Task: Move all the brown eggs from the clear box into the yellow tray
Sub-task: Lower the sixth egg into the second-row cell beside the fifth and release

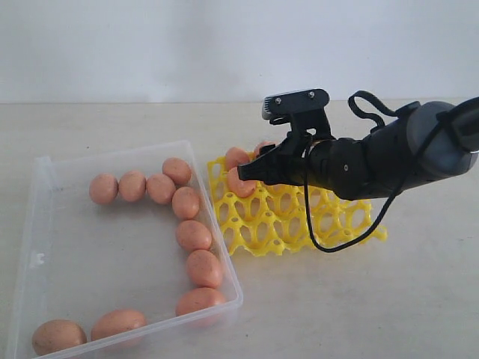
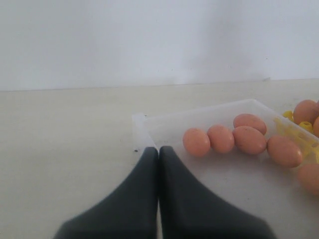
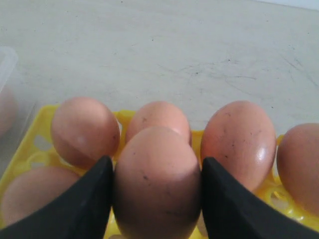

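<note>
Several brown eggs lie in the clear box at the left, in a row along its far side and down its right wall. The yellow tray sits just right of the box and holds several eggs. My right gripper hangs over the tray's far left corner, shut on a brown egg that fills the gap between both black fingers. The left gripper is shut with nothing in it, near the box's corner, eggs just beyond it. It does not show in the exterior view.
The pale tabletop spreads around box and tray, with a white wall behind. A black cable loops down from the right arm over the tray. The box's clear rim rises in front of the left gripper.
</note>
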Robot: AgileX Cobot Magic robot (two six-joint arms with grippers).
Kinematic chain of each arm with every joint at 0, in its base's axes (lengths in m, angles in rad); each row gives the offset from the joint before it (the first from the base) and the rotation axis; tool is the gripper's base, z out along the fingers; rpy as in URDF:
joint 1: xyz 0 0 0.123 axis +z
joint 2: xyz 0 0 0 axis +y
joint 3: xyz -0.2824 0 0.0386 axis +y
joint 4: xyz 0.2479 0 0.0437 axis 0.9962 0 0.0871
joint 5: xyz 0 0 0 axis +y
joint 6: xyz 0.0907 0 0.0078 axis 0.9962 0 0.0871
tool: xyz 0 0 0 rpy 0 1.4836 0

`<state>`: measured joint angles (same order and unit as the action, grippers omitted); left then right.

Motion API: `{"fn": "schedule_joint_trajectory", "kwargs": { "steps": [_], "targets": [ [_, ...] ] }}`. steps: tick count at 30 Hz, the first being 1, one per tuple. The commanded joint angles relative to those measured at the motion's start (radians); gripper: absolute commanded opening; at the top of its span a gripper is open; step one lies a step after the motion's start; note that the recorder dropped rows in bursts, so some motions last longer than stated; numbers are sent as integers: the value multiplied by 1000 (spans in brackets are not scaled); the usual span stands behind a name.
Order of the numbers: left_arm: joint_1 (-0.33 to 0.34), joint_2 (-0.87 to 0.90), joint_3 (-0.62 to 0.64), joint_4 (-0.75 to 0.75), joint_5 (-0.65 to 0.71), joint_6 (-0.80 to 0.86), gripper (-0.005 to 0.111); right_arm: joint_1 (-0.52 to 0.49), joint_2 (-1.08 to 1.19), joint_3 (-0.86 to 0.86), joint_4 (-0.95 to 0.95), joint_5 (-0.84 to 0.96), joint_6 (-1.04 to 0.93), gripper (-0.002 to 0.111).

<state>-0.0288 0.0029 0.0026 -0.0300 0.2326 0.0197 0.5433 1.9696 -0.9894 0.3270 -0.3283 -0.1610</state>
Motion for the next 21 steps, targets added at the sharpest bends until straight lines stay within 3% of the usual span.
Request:
{"fn": "schedule_joint_trajectory", "kwargs": {
  "steps": [1,21],
  "targets": [
    [-4,-3,-3,-5,-1,1,-4,1,-4,1,1,5,1,0],
    [-4,-3,-3,-5,-1,1,-4,13,-3,1,1,30,2,0]
  ]
}}
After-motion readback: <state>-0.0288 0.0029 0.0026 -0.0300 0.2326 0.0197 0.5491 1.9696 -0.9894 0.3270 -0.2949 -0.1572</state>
